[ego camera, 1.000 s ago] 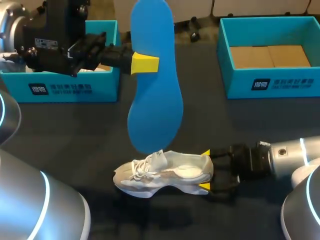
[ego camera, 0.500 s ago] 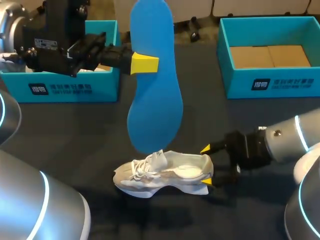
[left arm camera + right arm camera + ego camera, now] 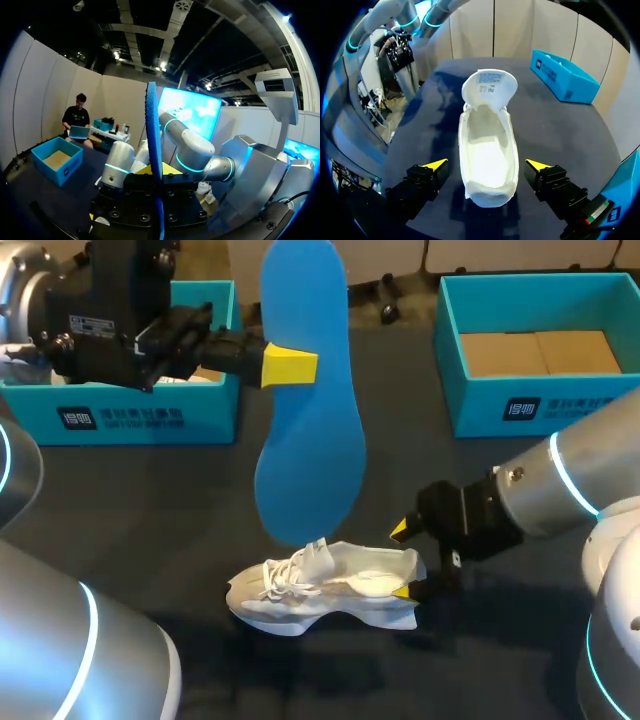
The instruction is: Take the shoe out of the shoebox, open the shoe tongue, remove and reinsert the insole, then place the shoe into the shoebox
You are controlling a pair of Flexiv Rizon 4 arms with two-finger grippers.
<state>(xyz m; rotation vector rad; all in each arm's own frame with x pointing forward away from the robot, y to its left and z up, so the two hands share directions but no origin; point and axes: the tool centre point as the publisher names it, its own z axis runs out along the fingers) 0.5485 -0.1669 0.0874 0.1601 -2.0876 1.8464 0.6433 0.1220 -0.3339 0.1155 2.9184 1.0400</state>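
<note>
Insole (image 3: 308, 390) aloft, shoe (image 3: 325, 585) on table (image 3: 150, 500).
Head: my left gripper (image 3: 290, 367) pinches the insole upright above the shoe. Left wrist: I see it edge-on between the fingers. Right wrist: right gripper (image 3: 487, 165) spread, flanking the heel without touching.

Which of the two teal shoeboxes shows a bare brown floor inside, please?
The right shoebox: its brown floor is in plain view, whereas the left shoebox sits mostly behind the left arm.

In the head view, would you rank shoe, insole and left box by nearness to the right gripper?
1. The shoe, right at the right gripper.
2. The insole, raised above the shoe.
3. The left box, far left.
</note>
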